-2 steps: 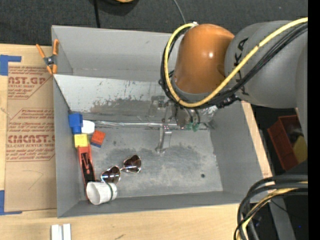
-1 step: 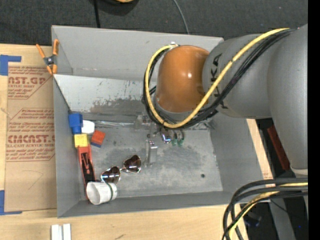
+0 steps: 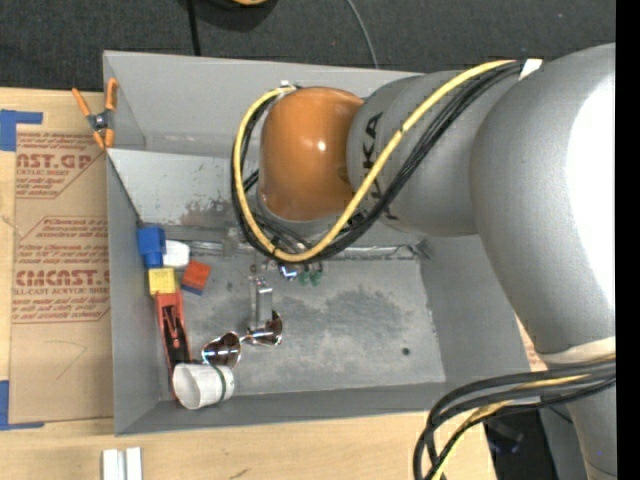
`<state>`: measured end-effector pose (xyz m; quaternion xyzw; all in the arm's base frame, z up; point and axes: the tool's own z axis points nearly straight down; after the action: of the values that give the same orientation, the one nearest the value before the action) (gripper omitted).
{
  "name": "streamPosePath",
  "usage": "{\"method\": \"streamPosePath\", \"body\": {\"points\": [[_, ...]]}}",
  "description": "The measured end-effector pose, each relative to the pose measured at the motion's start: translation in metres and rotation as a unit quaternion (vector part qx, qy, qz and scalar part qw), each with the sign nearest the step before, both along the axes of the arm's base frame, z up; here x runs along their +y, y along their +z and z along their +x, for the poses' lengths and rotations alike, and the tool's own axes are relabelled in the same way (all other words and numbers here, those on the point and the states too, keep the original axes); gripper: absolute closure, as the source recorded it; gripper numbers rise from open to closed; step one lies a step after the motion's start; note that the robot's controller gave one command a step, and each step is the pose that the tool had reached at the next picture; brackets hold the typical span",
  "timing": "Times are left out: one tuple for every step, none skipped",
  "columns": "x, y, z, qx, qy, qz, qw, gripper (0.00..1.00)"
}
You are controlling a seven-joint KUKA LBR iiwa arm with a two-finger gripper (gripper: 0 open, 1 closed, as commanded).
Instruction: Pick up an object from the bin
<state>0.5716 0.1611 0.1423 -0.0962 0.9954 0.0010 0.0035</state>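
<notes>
My gripper (image 3: 263, 308) hangs below the arm over the bin's left middle floor, its tip right above a shiny chrome piece (image 3: 242, 343) with two rounded reflective parts. I cannot tell if they touch. A small orange-red block (image 3: 196, 276) lies to the gripper's left. Farther left are a yellow block (image 3: 162, 280), a white block (image 3: 176, 254) and a blue block (image 3: 150, 245) by the left wall. A red and black stick (image 3: 174, 330) runs along that wall, down to a white cap-like cylinder (image 3: 203, 385) in the front left corner.
The arm with its orange cover and yellow and black cables spans the bin's back and right, hiding the floor beneath. Bare grey floor stretches right of the chrome piece toward the front right.
</notes>
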Motion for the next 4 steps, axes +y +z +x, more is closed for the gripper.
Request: {"method": "streamPosePath", "body": {"points": [[0.017, -0.021, -0.001, -0.0015, 0.027, 0.002, 0.9996, 0.00], [-0.005, -0.031, -0.013, 0.0008, -0.001, -0.001, 1.0000, 0.00], [0.004, -0.060, -0.015, -0.0019, -0.027, 0.003, 0.9996, 0.00], [0.018, -0.073, -0.030, 0.0006, 0.011, 0.000, 0.9999, 1.00]]}}
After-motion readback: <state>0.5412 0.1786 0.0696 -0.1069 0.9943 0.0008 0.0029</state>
